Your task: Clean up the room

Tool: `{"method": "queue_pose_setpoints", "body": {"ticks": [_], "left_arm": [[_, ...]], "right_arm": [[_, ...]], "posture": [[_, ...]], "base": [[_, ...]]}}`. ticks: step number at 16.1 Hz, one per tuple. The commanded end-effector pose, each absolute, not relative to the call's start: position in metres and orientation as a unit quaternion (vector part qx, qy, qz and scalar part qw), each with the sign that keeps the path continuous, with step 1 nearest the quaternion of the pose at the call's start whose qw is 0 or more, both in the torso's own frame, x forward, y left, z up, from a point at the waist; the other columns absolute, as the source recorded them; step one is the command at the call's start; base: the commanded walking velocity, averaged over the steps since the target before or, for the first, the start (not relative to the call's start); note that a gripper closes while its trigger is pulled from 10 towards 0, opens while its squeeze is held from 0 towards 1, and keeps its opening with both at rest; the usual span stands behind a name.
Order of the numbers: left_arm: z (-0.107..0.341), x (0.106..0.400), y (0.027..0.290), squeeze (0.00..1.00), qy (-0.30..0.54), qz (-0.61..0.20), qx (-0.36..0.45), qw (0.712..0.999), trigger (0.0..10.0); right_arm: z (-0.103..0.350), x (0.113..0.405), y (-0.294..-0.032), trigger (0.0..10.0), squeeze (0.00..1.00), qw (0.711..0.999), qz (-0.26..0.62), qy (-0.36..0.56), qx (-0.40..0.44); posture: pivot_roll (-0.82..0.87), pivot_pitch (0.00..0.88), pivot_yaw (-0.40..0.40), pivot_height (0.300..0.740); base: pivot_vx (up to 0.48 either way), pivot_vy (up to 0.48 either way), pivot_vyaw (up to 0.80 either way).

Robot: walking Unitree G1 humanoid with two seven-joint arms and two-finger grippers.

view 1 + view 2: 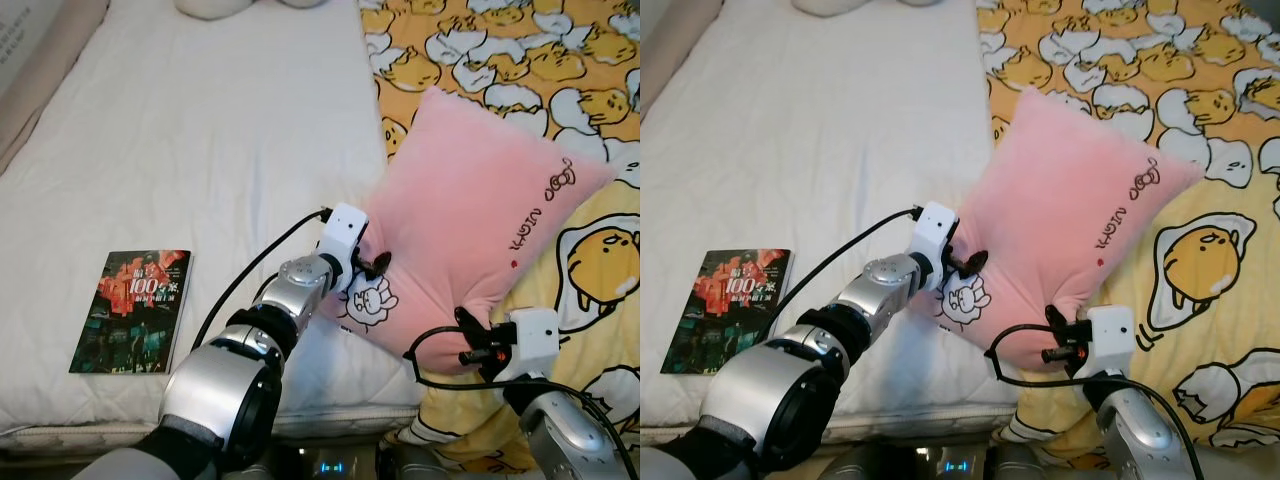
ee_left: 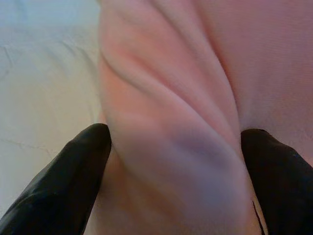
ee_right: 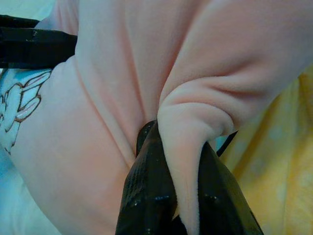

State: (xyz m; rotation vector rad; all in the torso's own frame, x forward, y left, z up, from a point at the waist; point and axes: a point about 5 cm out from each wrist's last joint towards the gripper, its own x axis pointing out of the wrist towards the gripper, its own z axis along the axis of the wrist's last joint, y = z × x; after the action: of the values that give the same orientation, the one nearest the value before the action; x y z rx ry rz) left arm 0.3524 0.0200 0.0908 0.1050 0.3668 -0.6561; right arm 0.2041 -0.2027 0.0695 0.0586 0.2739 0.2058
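Note:
A pink plush pillow (image 1: 470, 210) with a white rabbit print lies tilted across the seam between the white mattress (image 1: 200, 150) and the yellow duck-print blanket (image 1: 520, 50). My left gripper (image 1: 374, 264) is shut on the pillow's near left edge; the left wrist view has pink fabric (image 2: 171, 127) bunched between both black fingers (image 2: 63, 181). My right gripper (image 1: 468, 330) is shut on the pillow's near bottom corner, a fold of fabric (image 3: 186, 161) squeezed between its fingers (image 3: 146, 191).
A dark book (image 1: 133, 311) with a red-lit cover lies flat on the mattress near its front edge, left of my left arm. A white plush shape (image 1: 210, 8) sits at the far edge. A beige padded side (image 1: 40, 70) borders the bed's left.

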Motion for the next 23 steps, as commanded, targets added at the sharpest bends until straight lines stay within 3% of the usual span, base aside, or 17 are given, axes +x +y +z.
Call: {"method": "queue_pose_setpoints", "body": {"ticks": [1, 7, 10, 15, 20, 23], "left_arm": [[0.062, 0.334, 0.021, 0.0, 0.235, -0.325, 0.063, 0.914, 0.0], [0.06, 0.333, 0.022, 0.0, 0.228, -0.316, 0.046, 0.92, 0.0], [0.074, 0.341, 0.021, 0.0, 0.196, -0.315, -0.008, 0.928, 0.0], [0.075, 0.344, 0.025, 0.0, 0.193, -0.307, 0.003, 0.932, 0.0], [0.078, 0.343, 0.021, 0.0, 0.194, -0.324, -0.029, 0.925, 0.0], [0.094, 0.359, 0.038, 0.0, 0.161, -0.274, -0.092, 0.944, 0.0]], "right_arm": [[0.057, 0.193, -0.204, 0.0, 0.0, 0.978, 0.101, 0.179, 0.032], [0.063, 0.199, -0.198, 0.0, 0.0, 0.981, 0.087, 0.161, 0.068], [0.062, 0.202, -0.185, 0.0, 0.0, 0.979, 0.103, 0.159, 0.078], [0.061, 0.212, -0.186, 0.0, 0.0, 0.979, 0.101, 0.156, 0.082], [0.055, 0.231, -0.188, 0.0, 0.0, 0.977, 0.098, 0.157, 0.101], [0.073, 0.261, -0.19, 0.0, 0.0, 0.984, 0.101, 0.125, 0.08]], "posture": [[-0.3, 0.26, 0.063, 0.74], [-0.27, 0.257, 0.053, 0.74], [-0.25, 0.252, 0.044, 0.74], [-0.24, 0.212, 0.048, 0.74], [-0.21, 0.121, 0.056, 0.74], [-0.19, 0.032, 0.072, 0.74]], "base": [[0.0, 0.0, 0.0], [0.0, 0.0, 0.0], [0.0, 0.0, 0.0], [0.0, 0.0, 0.0], [0.0, 0.0, 0.0], [0.0, 0.0, 0.0]]}}
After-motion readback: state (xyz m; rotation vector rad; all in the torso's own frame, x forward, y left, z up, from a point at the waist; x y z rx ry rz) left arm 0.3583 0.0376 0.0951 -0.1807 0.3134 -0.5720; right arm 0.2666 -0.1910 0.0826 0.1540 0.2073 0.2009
